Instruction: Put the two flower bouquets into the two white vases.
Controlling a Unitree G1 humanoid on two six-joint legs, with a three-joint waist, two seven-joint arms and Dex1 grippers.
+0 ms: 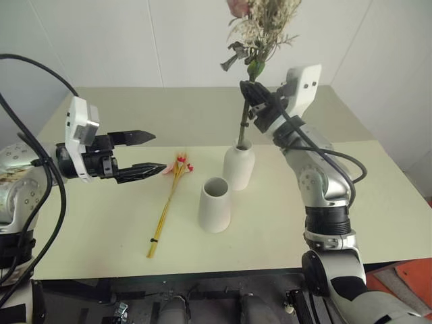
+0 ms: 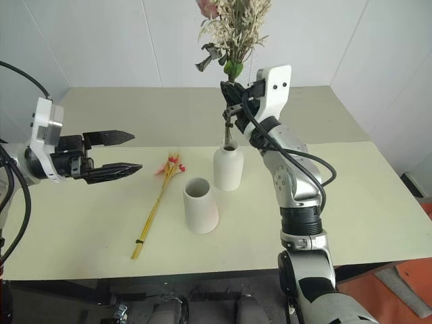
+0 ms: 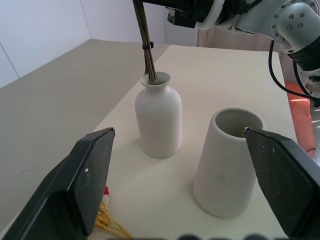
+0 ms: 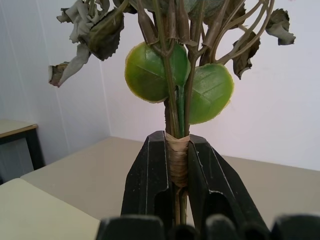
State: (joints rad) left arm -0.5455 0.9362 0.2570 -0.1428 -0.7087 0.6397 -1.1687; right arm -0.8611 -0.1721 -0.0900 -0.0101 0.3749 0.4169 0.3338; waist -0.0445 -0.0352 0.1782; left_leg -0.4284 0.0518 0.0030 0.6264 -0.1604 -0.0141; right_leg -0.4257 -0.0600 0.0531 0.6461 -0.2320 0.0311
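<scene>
My right gripper (image 1: 251, 94) is shut on the dark stems of the bushy dried bouquet (image 1: 262, 30), held upright. Its stem ends reach into the mouth of the bottle-shaped white vase (image 1: 239, 165) at the table's middle. In the right wrist view the fingers (image 4: 150, 175) clamp the taped stem below two green leaves (image 4: 150, 72). The wide-mouthed tapered vase (image 1: 215, 204) stands just in front of and left of it. The slim yellow-stemmed bouquet (image 1: 167, 202) with pink and red blooms lies flat on the table left of the vases. My left gripper (image 1: 152, 152) hovers open, level, near those blooms.
The vases and the flat bouquet rest on a pale green table (image 1: 101, 229) whose front edge is close to me. A second table surface (image 1: 169, 108) continues behind it to the white wall. An orange object (image 1: 415, 277) lies on the floor at the right.
</scene>
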